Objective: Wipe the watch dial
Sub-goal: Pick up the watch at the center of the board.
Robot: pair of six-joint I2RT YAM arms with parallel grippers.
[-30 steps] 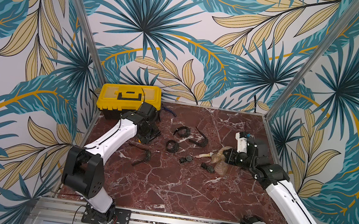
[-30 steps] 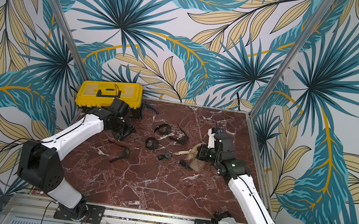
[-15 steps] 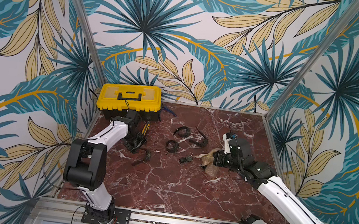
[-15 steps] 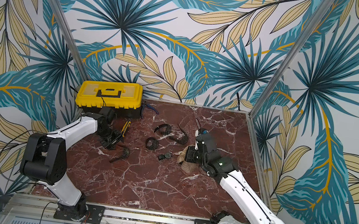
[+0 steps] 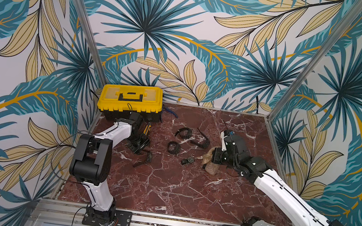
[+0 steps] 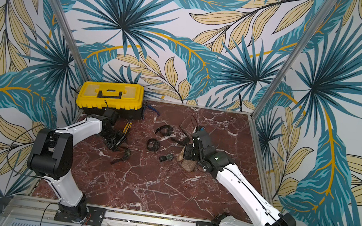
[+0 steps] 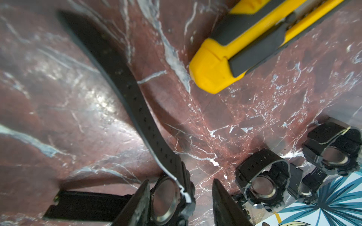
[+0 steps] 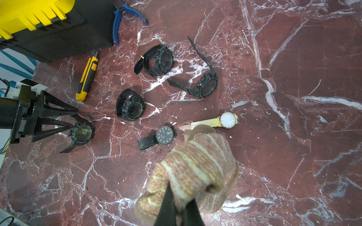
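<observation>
Both top views sit high above the six o'clock edge of the table (image 5: pixel 164 188), angled down toward twelve, far enough back to hold it whole. The left wrist camera hovers very close over the marble near ten o'clock, facing the knife (image 7: pixel 250 41) and black watches (image 7: pixel 262 182). The right wrist camera, higher and toward three o'clock, looks straight down past its cloth (image 8: pixel 194 168), sharing that knife and those watches.

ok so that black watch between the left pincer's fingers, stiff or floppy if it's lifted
Probably fairly stiff: the watch has a long thin strap standing curved off the table, so it would likely keep its shape. The chunky case looks heavier than the strap, so it may tip in the left pincer.
</observation>
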